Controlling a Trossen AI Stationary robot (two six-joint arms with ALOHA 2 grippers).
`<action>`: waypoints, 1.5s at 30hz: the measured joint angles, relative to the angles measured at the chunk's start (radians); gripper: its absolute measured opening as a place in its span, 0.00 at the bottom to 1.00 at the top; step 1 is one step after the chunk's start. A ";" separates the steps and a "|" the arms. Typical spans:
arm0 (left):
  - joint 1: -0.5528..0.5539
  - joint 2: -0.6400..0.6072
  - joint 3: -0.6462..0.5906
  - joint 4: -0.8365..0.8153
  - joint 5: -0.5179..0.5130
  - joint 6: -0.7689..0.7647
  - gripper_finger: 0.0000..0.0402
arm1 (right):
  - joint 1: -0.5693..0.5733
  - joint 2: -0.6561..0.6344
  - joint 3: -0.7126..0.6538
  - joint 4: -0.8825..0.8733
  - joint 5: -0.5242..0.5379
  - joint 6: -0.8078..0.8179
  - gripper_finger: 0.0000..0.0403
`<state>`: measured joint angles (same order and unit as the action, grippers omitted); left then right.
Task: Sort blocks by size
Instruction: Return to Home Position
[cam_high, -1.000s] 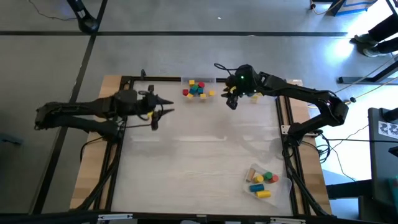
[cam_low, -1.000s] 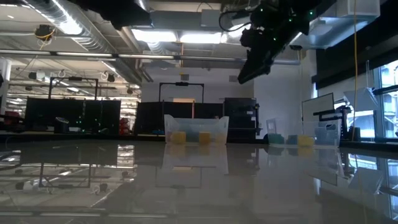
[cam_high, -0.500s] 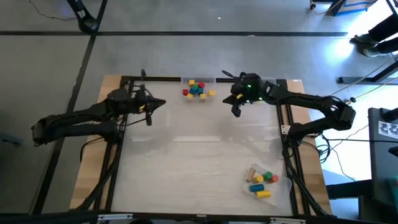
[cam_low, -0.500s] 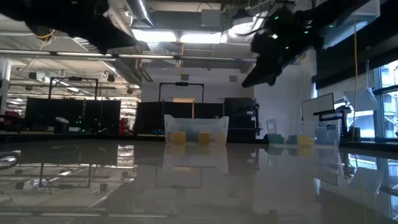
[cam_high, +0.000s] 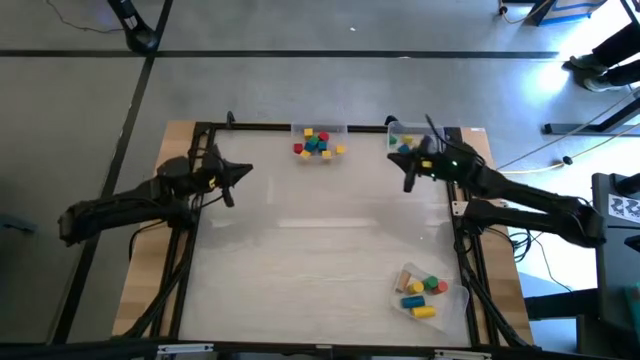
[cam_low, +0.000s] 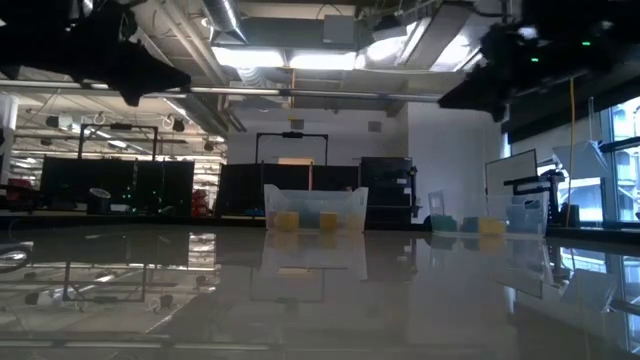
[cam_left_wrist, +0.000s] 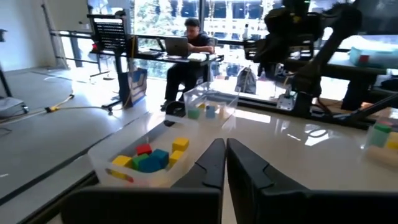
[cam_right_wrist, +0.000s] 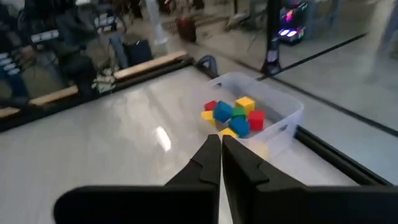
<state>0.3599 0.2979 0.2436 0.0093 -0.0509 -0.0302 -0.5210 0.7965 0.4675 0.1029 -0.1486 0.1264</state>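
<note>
While in clear trays (cam_right_wrist: 285, 126), tiny blocks (cam_high: 318, 143): red, yellow, blue, green.

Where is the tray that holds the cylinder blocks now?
In the high view, the tray lies at the near right corner of the table, close to its right edge; the right gripper hangs far from it, near the far edge.

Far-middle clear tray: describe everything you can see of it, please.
The clear tray is a small rectangular bin of see-through plastic with low walls and rounded corners. It stands upright and open-topped at the middle of the far edge of the table. It holds a loose pile of small blocks in red, yellow, blue and green. The left gripper and the right gripper hang off to either side, and neither touches it.
</note>
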 joint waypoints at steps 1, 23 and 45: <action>0.000 -0.010 -0.010 0.000 -0.010 0.001 0.01 | 0.007 -0.042 -0.024 0.000 0.015 0.006 0.04; 0.000 -0.203 -0.143 0.001 -0.020 -0.015 0.01 | 0.332 -0.579 -0.363 -0.052 0.331 -0.003 0.01; -0.001 -0.274 -0.234 0.022 -0.073 0.022 0.01 | 0.331 -0.642 -0.406 -0.169 0.349 0.132 0.01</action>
<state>0.3588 0.0238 0.0097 0.0310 -0.1242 -0.0087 -0.1902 0.1547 0.0612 -0.0658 0.2006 0.2581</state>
